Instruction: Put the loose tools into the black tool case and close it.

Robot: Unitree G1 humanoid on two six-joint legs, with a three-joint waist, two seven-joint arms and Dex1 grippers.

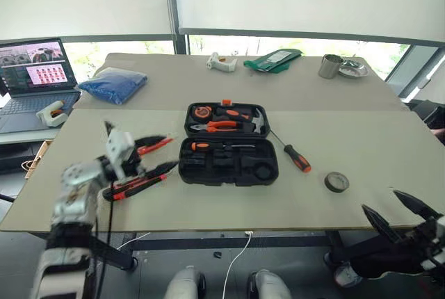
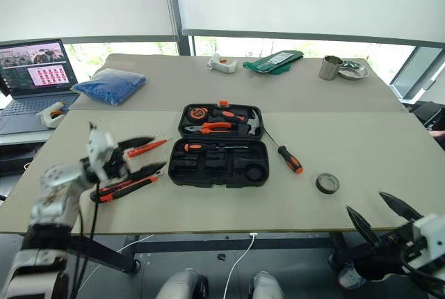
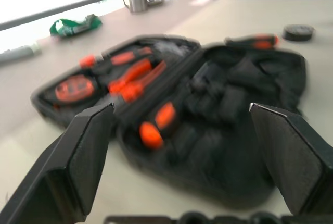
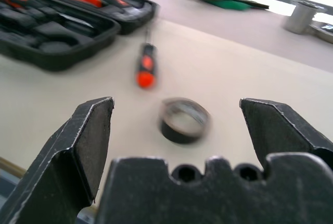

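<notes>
Black tool case point(image 1: 229, 143) — open, tools outside

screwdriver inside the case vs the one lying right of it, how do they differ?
The black-and-orange screwdriver in the open black plastic tool case sits in a moulded slot, parallel to the hinge; the loose black-and-orange screwdriver lies on the beige table, diagonal, beside the case's right edge. The stowed one's handle points left, the loose one's toward the robot. Both have orange-and-black handles and slim metal shafts.
</notes>
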